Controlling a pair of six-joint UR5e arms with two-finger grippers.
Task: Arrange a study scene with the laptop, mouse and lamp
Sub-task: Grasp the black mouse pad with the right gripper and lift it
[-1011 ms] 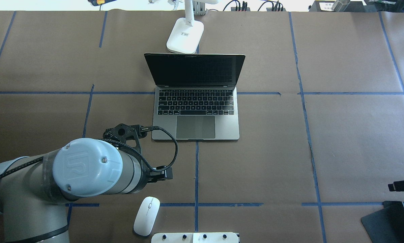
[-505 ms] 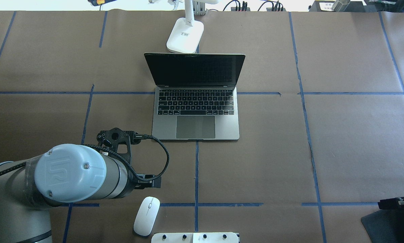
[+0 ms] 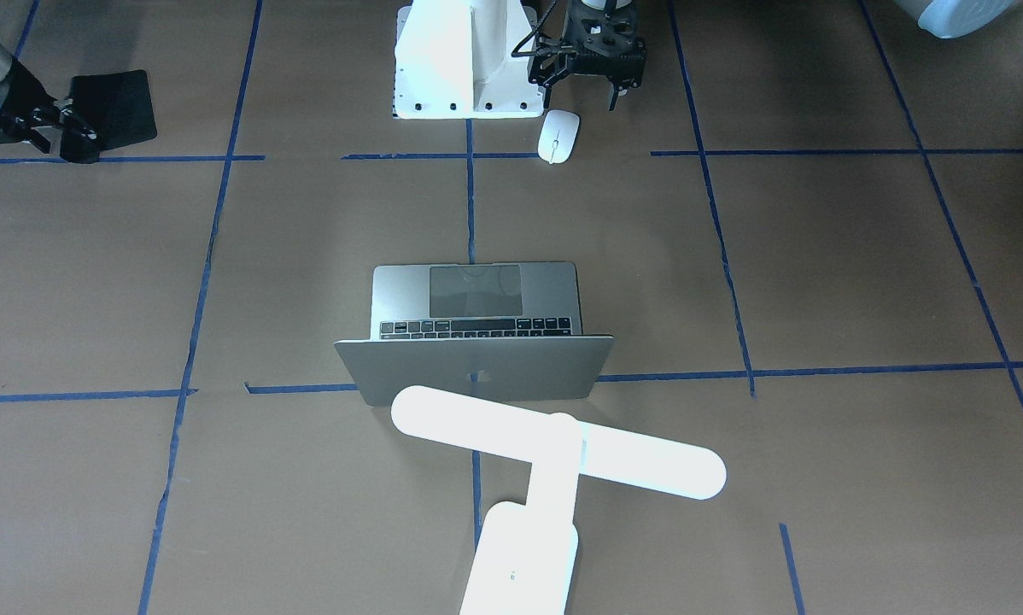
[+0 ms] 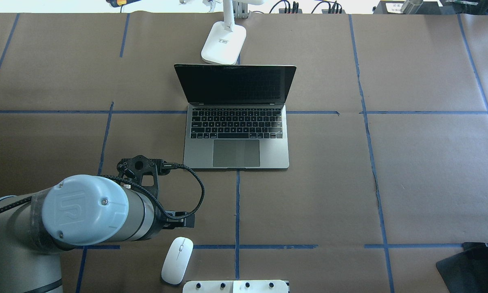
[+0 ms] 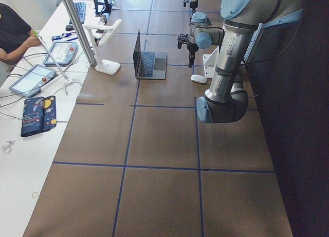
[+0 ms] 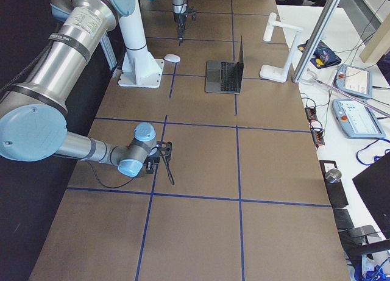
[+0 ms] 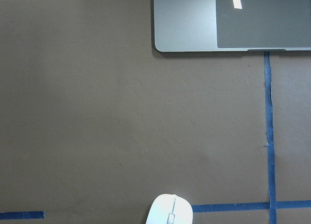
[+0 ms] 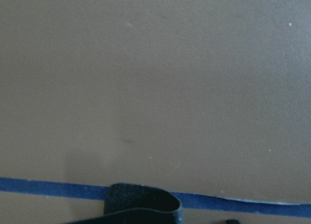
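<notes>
Brown paper crossed with blue tape covers the worktop [image 4: 329, 183]. Seen from overhead, the slim silver-grey metal laptop [image 4: 236, 154] lies open at its centre. The white bar-headed desk lamp [image 3: 554, 448] stands at the laptop's 12 o'clock and the small white oval mouse [image 4: 177, 260] at its 7 o'clock. The left hand [image 3: 586, 85] hovers near the mouse's 11 o'clock, fingers spread and empty. The right hand [image 3: 63, 121] meets the black rectangular mat [image 3: 119, 98] at 4 o'clock, perhaps gripping it; I cannot tell.

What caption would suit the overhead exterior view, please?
Open silver-grey metal laptop centred, bright white desk lamp behind it, small white oval mouse at front left.
</notes>
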